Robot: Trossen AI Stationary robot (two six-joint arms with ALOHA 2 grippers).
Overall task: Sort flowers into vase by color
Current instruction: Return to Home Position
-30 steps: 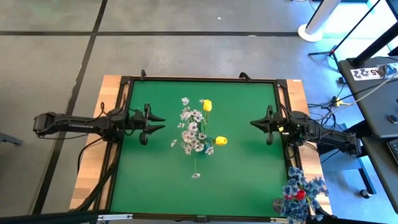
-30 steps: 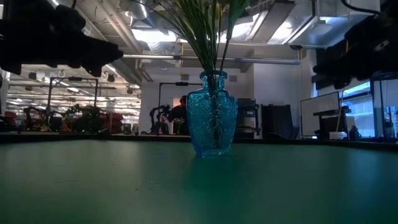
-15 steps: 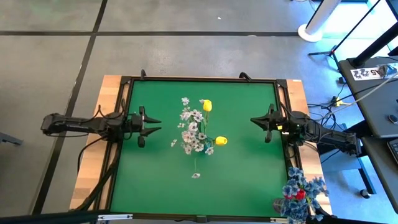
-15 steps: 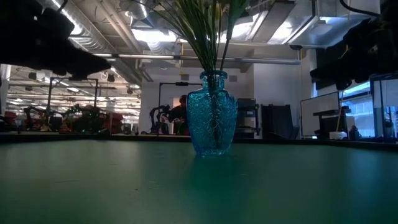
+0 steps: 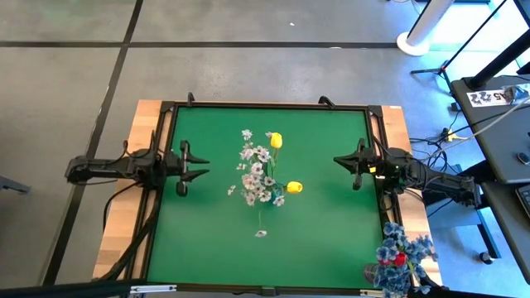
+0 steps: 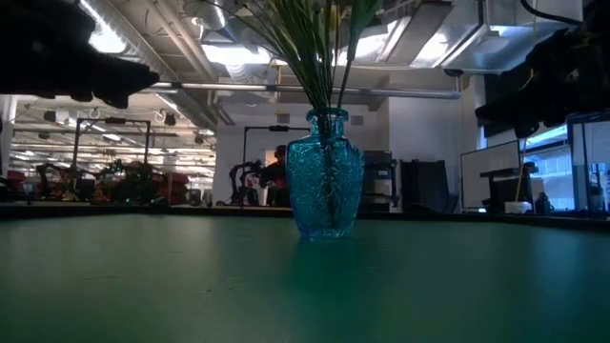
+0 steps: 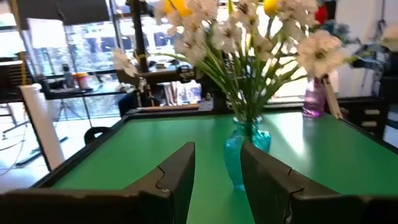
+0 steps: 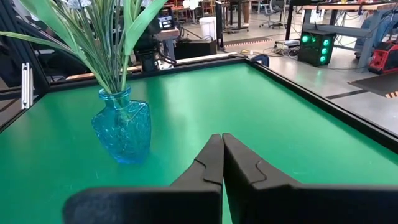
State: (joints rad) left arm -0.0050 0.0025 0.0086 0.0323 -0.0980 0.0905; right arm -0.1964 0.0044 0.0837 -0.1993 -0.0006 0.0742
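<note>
A blue glass vase (image 6: 326, 181) stands on its base in the middle of the green table (image 5: 323, 232). White small-blossom sprigs (image 5: 258, 174) and two yellow buds (image 5: 276, 140) stand in it by their stems. In the left wrist view the vase (image 7: 245, 146) shows straight ahead, beyond the fingers. My left gripper (image 5: 201, 167) hovers level at the table's left edge, open and with nothing in it. My right gripper (image 5: 336, 161) hovers at the right edge, shut and empty, pointing at the vase (image 8: 122, 130).
A second, purple vase (image 7: 314, 99) with blue flowers and a red bud (image 5: 397, 257) stands on the green surface at the near right corner. A dark raised frame (image 5: 265, 105) borders the table. Open green surface lies all around the blue vase.
My left gripper has drawn back level toward the table's left edge, away from the vase, and has stayed open. The vase and flowers have not moved.
</note>
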